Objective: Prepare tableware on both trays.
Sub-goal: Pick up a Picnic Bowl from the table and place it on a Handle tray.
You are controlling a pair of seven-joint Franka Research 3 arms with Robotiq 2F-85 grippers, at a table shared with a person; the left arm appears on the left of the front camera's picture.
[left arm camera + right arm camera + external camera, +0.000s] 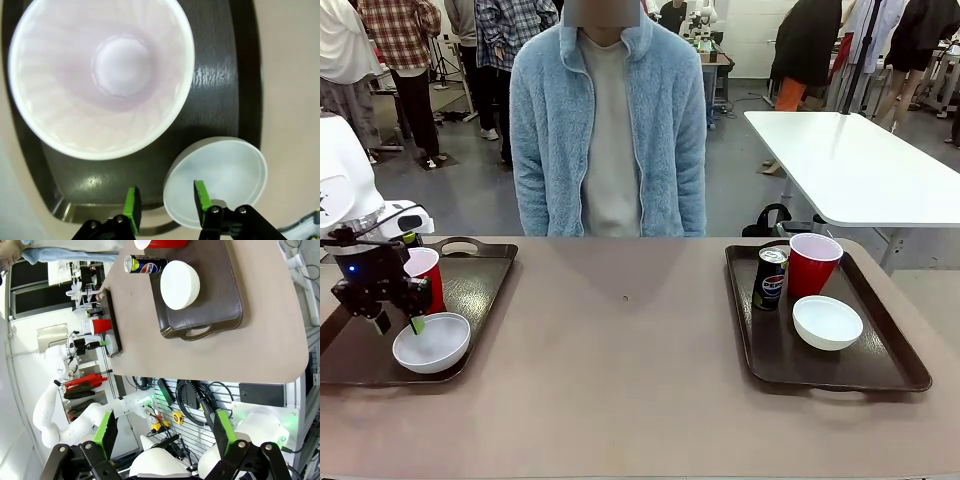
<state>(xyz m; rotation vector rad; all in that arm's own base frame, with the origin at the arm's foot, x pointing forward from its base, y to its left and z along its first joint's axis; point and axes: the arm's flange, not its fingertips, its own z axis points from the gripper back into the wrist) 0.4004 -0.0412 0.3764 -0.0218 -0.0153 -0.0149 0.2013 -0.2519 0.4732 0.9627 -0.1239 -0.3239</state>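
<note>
On the left tray (480, 280) stand a red cup (427, 272) and a white bowl (432, 343). My left gripper (400, 325) hangs over the bowl's left rim, jaws apart. In the left wrist view one green-padded finger (200, 196) is inside the bowl (225, 170), the other (132, 204) over the tray floor (215, 90); the cup's pale inside (102, 75) lies beyond. The right tray (880, 350) carries a soda can (770, 278), a red cup (813, 265) and a white bowl (827, 322). My right gripper (162, 432) is open, empty and well away from the table.
A person in a light blue fleece jacket (608, 120) stands at the far edge, hands out of sight. Bare brown tabletop (620, 350) lies between the trays. A white table (860, 165) stands behind on the right. Cables and tools (175, 400) hang below the table.
</note>
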